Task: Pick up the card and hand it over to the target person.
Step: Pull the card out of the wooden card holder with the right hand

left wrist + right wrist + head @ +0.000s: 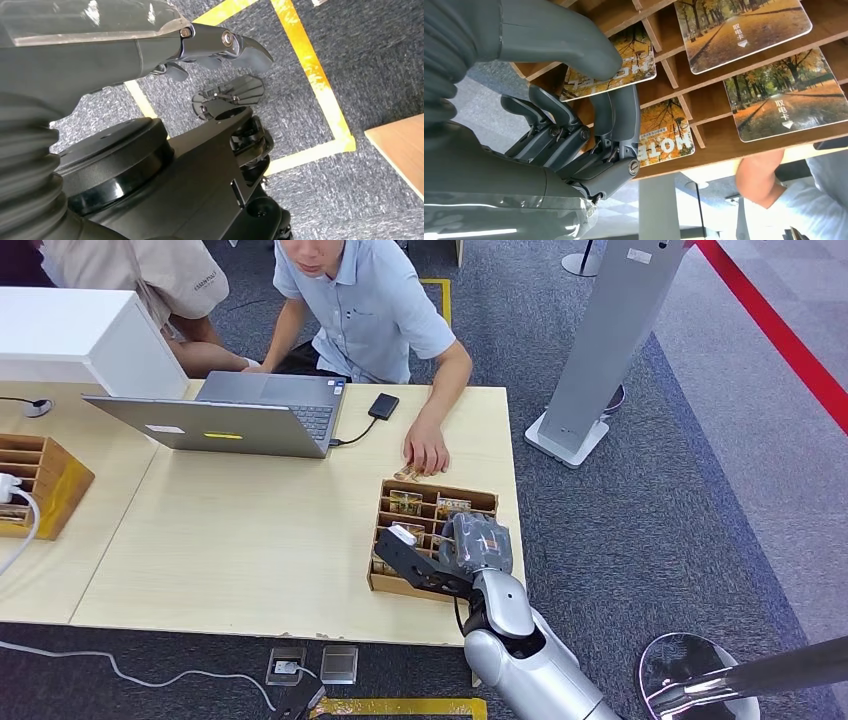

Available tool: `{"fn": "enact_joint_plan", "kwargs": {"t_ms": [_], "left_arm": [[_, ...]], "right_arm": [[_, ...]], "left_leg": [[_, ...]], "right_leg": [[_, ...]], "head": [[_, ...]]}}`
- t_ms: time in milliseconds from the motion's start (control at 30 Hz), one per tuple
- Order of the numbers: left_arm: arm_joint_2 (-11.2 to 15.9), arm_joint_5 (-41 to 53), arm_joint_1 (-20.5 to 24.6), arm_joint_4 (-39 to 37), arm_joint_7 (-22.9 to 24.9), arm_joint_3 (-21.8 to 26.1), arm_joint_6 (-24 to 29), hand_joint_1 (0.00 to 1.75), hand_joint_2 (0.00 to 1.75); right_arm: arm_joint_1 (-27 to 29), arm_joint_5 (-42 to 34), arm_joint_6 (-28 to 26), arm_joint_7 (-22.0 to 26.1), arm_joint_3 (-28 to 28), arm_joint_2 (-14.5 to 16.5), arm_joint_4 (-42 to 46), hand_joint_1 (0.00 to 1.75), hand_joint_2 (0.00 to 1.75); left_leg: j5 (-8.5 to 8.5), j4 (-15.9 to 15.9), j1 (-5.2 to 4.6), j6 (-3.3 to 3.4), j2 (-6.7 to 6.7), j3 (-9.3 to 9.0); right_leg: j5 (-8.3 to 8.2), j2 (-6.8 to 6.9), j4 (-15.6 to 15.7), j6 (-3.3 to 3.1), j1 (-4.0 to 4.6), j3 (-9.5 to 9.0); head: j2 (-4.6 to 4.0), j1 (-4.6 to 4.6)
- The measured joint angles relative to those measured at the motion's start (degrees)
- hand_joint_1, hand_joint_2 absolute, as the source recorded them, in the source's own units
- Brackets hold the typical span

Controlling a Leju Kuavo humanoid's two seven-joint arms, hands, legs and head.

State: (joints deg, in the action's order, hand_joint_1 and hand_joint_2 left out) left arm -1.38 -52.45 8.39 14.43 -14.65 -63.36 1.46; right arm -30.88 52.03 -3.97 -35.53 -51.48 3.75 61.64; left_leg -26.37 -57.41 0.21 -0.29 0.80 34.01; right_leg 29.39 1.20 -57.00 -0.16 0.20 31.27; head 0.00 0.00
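While my right robot hand (470, 545) hangs over the wooden card box (478, 496) near the table's (250, 540) right front corner, the table edge runs just beside the box on its right, with open grey carpet (640, 530) beyond it; a person's hand (427, 450) rests on the table just behind the box, touching or nearly touching a card lying there; a laptop (240, 415) sits well apart to the left, with bare tabletop between; the box is split into compartments, several holding cards printed with autumn trees; in the right wrist view my thumb (574, 42) presses one card (624, 70) from above and my fingers (616, 117) curl under its edge, so I seem to pinch it, the card still lying in its compartment; my left robot hand (215, 50) hangs over the carpet, fingers loosely curled, holding nothing.
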Motion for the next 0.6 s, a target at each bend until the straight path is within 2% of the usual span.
{"fn": "enact_joint_plan", "kwargs": {"t_ms": [100,400,600], "left_arm": [[0.04,-0.05,-0.16,-0.06,-0.13,0.16,-0.04,0.00,1.75],[-0.02,0.57,-0.04,-0.19,-0.35,0.14,-0.07,0.00,1.75],[-0.02,1.28,0.27,-0.09,-0.42,-0.27,-0.23,0.00,1.75]], "right_arm": [[0.34,0.03,-0.90,0.09,0.52,-0.96,2.83,1.75,1.75],[1.59,3.07,-1.38,-0.59,3.99,-6.72,22.25,1.75,1.75],[-0.63,3.81,-0.27,-0.37,5.06,-7.90,30.18,1.75,1.75]], "left_leg": [[0.00,-0.02,0.00,0.00,0.01,0.03],[0.00,-0.11,-0.01,0.03,-0.13,0.16],[-0.02,-0.17,-0.01,0.02,-0.11,0.22]], "right_leg": [[0.00,0.01,-0.02,0.00,0.01,0.03],[0.04,0.15,-0.09,0.03,-0.01,0.12],[0.05,0.13,-0.16,0.02,-0.01,0.20]], "head": [[0.00,0.00],[0.00,0.00],[0.00,0.00]]}}
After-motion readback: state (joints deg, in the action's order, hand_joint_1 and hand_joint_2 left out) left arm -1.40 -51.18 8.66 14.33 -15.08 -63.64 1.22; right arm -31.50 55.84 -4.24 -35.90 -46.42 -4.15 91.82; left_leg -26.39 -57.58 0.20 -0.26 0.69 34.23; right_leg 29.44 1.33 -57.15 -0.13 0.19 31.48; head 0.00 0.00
